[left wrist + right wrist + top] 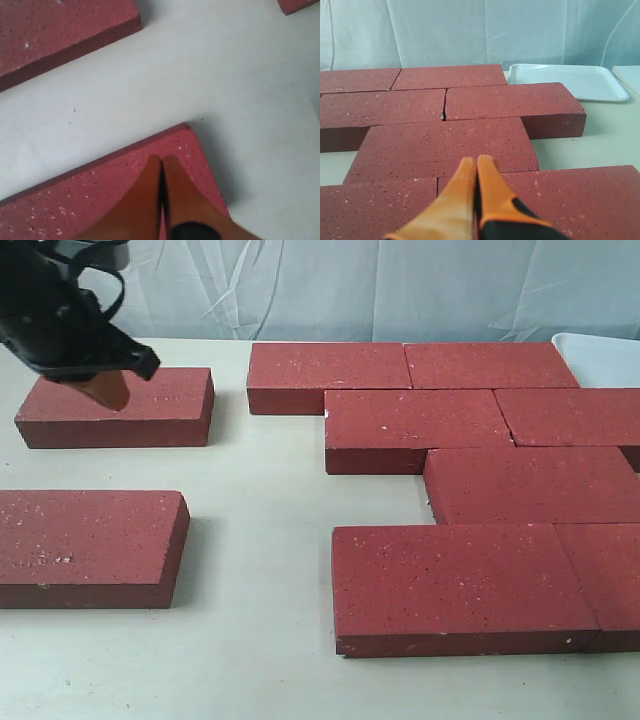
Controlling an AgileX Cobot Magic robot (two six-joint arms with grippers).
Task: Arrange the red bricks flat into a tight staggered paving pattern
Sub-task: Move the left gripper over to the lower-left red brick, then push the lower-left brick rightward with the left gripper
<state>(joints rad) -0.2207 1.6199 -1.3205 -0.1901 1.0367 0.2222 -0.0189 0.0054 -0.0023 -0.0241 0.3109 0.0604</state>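
Both pincers pressed together, nothing held.
Left pincer (161, 160) over the corner of a loose red brick (100, 195); second loose brick (85, 540) lies nearby, apart. Right pincer (476, 162) above the staggered paved bricks (445, 142).

We see the left gripper (108, 390) as a bulky black housing with a thin black cable (118, 295) looped beside it and smooth, tapered orange fingers (145, 200), and the right gripper (476, 161) with matching pointed orange fingers, each pair carrying a black patch near its base.
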